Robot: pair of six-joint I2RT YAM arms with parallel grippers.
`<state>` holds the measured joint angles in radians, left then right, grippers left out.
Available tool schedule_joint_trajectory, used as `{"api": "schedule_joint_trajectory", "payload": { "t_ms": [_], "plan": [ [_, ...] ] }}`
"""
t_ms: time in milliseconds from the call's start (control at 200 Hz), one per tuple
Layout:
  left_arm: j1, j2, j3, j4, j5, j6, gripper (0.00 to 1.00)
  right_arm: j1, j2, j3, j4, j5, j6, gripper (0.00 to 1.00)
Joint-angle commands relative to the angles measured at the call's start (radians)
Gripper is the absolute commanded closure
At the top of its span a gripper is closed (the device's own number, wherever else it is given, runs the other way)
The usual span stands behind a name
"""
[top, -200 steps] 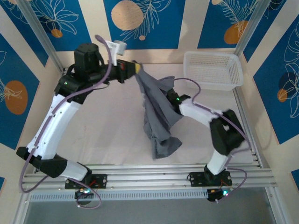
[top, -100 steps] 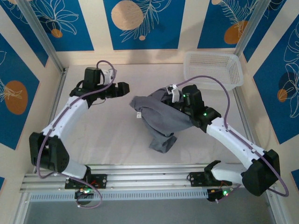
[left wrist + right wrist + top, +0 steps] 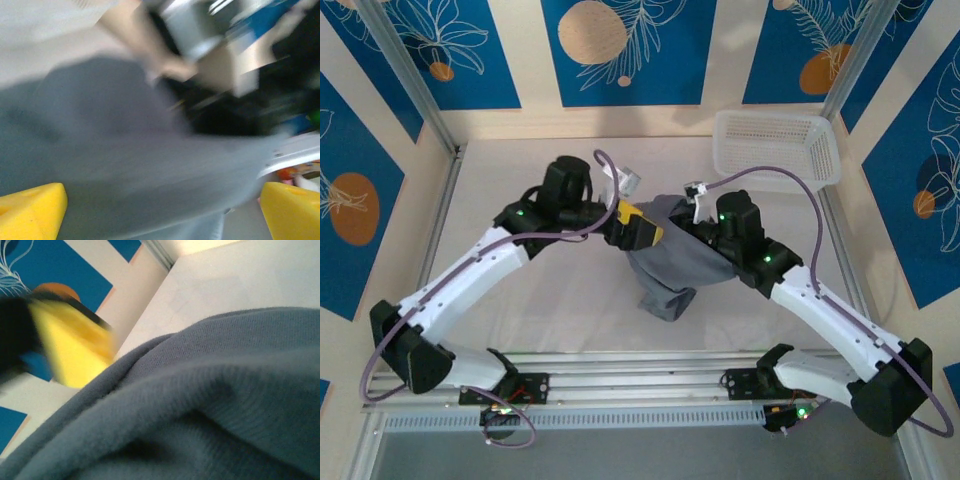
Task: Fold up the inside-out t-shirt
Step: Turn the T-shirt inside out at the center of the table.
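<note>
Overhead, right claw (image 3: pixel 710 230) pinched shut on heaped t-shirt (image 3: pixel 680 265), left wrist close-up, left claw (image 3: pixel 161 212) spread wide, empty, over it

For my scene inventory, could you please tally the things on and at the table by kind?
Grey t-shirt: 1
White plastic basket: 1
Robot arms: 2 (left arm, right arm)
Total: 4
</note>
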<state>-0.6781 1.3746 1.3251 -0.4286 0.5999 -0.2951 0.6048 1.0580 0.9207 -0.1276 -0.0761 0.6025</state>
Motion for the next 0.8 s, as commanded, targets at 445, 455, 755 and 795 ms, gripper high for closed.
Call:
{"api": "schedule_joint_trajectory", "payload": {
  "t_ms": [445, 455, 755, 795],
  "plan": [
    [0.229, -0.093, -0.435, 0.140, -0.221, -0.152, 1.00, -0.232, -0.158, 0.170, 0.045, 0.030, 0.266, 1.00],
    [0.228, -0.099, -0.431, 0.144, -0.211, -0.153, 1.00, -0.232, -0.158, 0.169, 0.042, 0.030, 0.266, 1.00],
    [0.096, -0.146, -0.086, 0.037, -0.105, -0.112, 0.04, -0.220, -0.108, 0.085, 0.104, -0.068, 0.331, 1.00],
    [0.061, -0.114, -0.044, 0.045, -0.064, -0.112, 0.02, -0.210, -0.100, 0.084, 0.108, -0.068, 0.331, 1.00]
  ]
}}
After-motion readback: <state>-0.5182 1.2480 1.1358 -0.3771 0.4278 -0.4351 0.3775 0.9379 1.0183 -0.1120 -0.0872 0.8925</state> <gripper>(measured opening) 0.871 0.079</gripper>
